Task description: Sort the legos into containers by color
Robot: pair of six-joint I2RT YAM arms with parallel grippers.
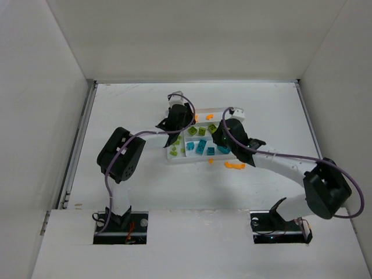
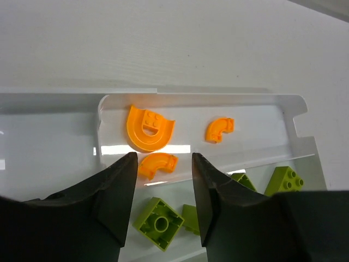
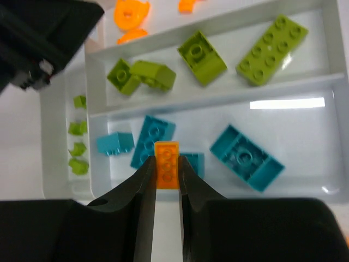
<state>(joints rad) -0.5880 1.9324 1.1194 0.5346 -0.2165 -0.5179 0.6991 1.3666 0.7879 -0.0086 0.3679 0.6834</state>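
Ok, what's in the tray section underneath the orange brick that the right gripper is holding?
Four teal bricks show there, one partly covered by the orange brick and the right gripper. Part of the section's near edge lies hidden behind that gripper.

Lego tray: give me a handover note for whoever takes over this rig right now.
Left gripper: open, over the tray's orange section, where three orange pieces lie.
Right gripper: shut on an orange brick, above the teal section.
Done: lime green bricks and teal bricks in their own long sections, small green bits in the narrow one.
Left: move the held brick to the orange section; loose orange pieces on the table.
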